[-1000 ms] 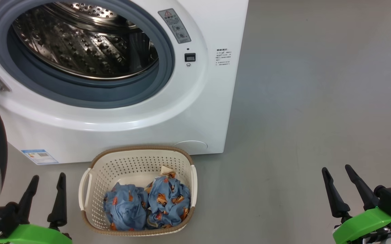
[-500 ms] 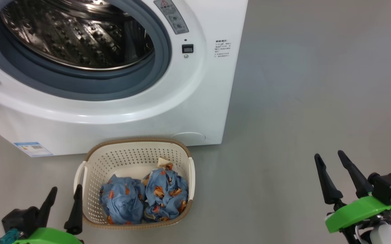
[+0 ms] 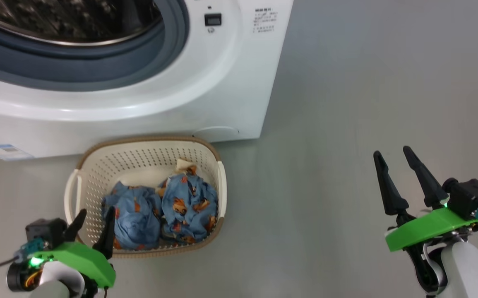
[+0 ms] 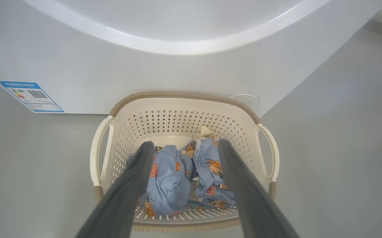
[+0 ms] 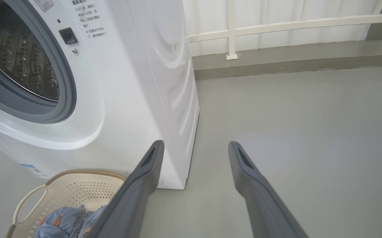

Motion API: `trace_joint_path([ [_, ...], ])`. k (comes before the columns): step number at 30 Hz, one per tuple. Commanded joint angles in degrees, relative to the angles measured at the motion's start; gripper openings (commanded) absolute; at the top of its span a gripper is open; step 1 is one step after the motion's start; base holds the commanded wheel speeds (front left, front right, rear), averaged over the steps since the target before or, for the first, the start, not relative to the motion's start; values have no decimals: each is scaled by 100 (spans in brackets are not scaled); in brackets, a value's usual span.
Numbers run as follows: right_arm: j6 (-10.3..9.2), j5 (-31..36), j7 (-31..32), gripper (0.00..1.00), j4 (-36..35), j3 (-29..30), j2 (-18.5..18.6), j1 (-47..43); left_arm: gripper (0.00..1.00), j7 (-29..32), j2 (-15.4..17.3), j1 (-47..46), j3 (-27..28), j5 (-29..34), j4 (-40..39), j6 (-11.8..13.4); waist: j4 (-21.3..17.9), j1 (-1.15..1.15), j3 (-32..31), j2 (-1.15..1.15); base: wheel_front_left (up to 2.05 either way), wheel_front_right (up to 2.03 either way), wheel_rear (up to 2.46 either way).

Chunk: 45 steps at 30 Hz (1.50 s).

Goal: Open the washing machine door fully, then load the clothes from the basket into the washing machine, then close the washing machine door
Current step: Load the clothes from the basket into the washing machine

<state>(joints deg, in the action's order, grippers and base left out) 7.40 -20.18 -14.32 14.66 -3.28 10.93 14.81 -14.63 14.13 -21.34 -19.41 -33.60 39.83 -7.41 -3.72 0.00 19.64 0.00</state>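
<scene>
Two crumpled bundles of clothes (image 3: 160,211) lie in the near half of the basket (image 3: 147,140), which stands on the grey floor (image 3: 346,82) just before the washing machine (image 3: 139,111). The left gripper (image 3: 97,210) hovers at the basket's near left corner, its long dark fingers (image 3: 107,229) spread wide and empty. The clothes lie straight ahead of it (its wrist view frames the left bundle between the tips), so this arm is far nearer. The right gripper (image 3: 391,150), equally wide and empty, hangs over bare floor well apart. The fabric is soft, creased blue print with a cream cloth (image 3: 183,165) behind it. The basket is perforated cream plastic with a brown woven-look rim.
</scene>
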Motion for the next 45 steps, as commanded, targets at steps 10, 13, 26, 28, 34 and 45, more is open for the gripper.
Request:
trace_joint_path([
  [10,9,136,-68,100,-231,-198,-135,480,100,5,462,-1195,-839,-799,1198,-8,-333,0,1187,0,0,0,0],
  [13,9,153,-68,100,-253,-244,-175,606,100,121,545,-1488,-1140,-1048,1476,-8,-389,0,1428,0,0,0,0],
  [26,9,233,-68,100,-326,-486,-311,1015,100,683,911,-2400,-2044,-1928,2098,-8,-543,0,2103,0,0,0,0],
  [28,9,243,-68,100,-346,-526,-326,1056,100,793,969,-2502,-2148,-2041,2164,-8,-563,0,2178,0,0,0,0],
  [34,9,263,-68,100,-378,-625,-350,1151,100,1102,1076,-2729,-2405,-2393,2233,-8,-614,0,2365,0,0,0,0],
  [45,9,267,-68,100,-398,-816,-362,1225,100,1370,1318,-2859,-3005,-2871,2152,-8,-779,0,2502,0,0,0,0],
])
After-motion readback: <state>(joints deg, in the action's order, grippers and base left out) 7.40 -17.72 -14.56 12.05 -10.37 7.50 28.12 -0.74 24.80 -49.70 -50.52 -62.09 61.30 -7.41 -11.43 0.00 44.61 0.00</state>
